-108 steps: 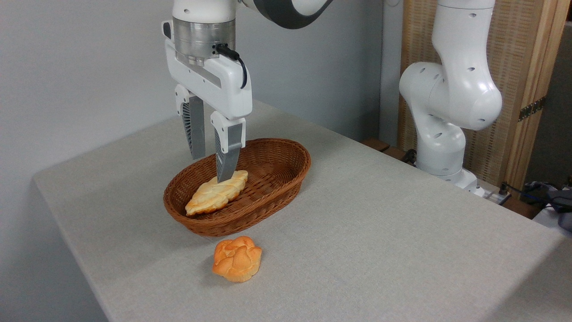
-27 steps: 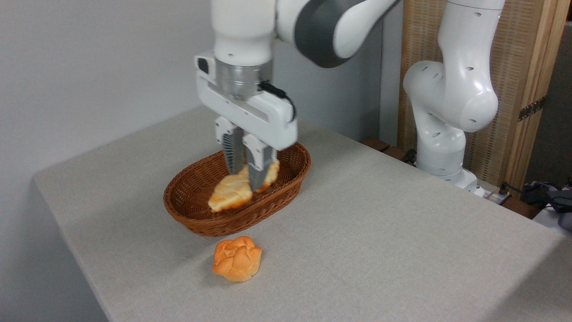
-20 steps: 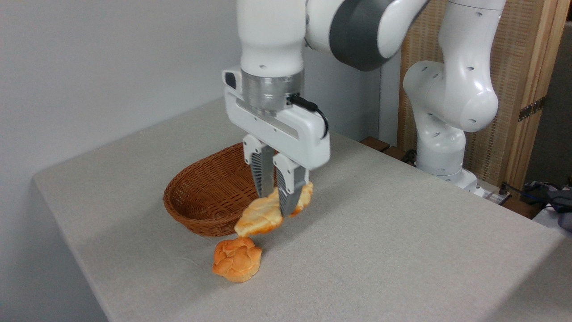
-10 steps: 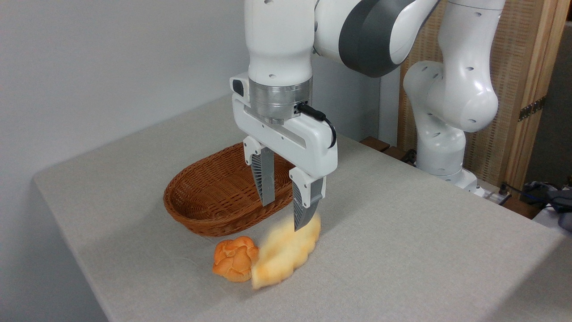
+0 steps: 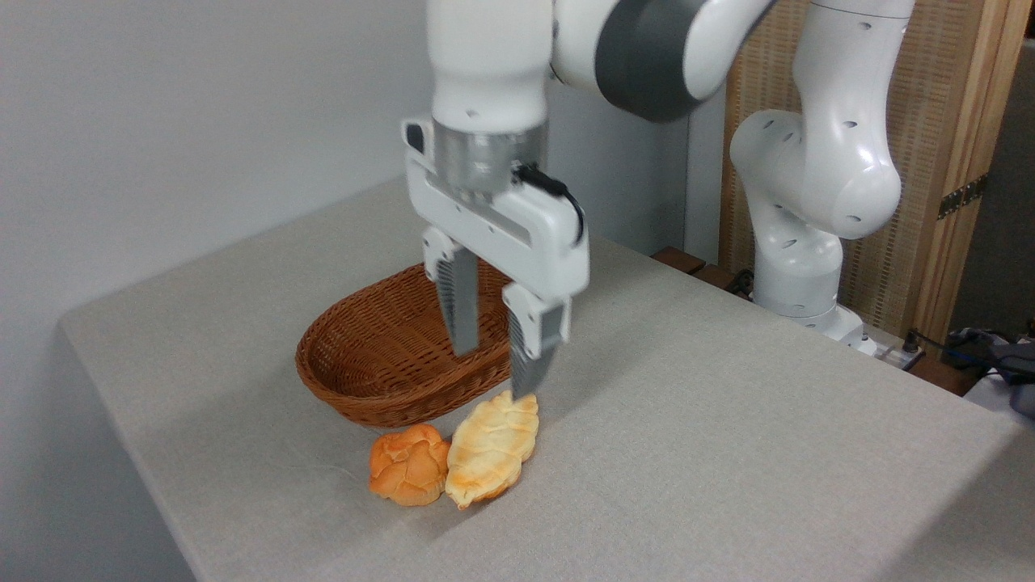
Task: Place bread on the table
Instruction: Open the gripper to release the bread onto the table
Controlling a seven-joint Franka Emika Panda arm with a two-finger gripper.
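The bread (image 5: 491, 449), a long pale golden braided loaf, lies flat on the grey-beige table (image 5: 728, 436), just in front of the wicker basket. Its left side touches the round orange bun (image 5: 408, 475). My gripper (image 5: 495, 372) hangs open a little above the loaf's far end, with nothing between its fingers. The right fingertip sits close over the loaf's tip.
The oval brown wicker basket (image 5: 380, 356) stands behind the two breads and holds nothing. The arm's white base (image 5: 796, 267) rises at the table's back right edge. Cables and dark objects (image 5: 1003, 360) lie beyond the right edge.
My gripper carried the bread out of the basket, opened and let it fall. The bread now rests on the table against the bun, which shifted slightly left. The gripper is now lower and further right than at first.
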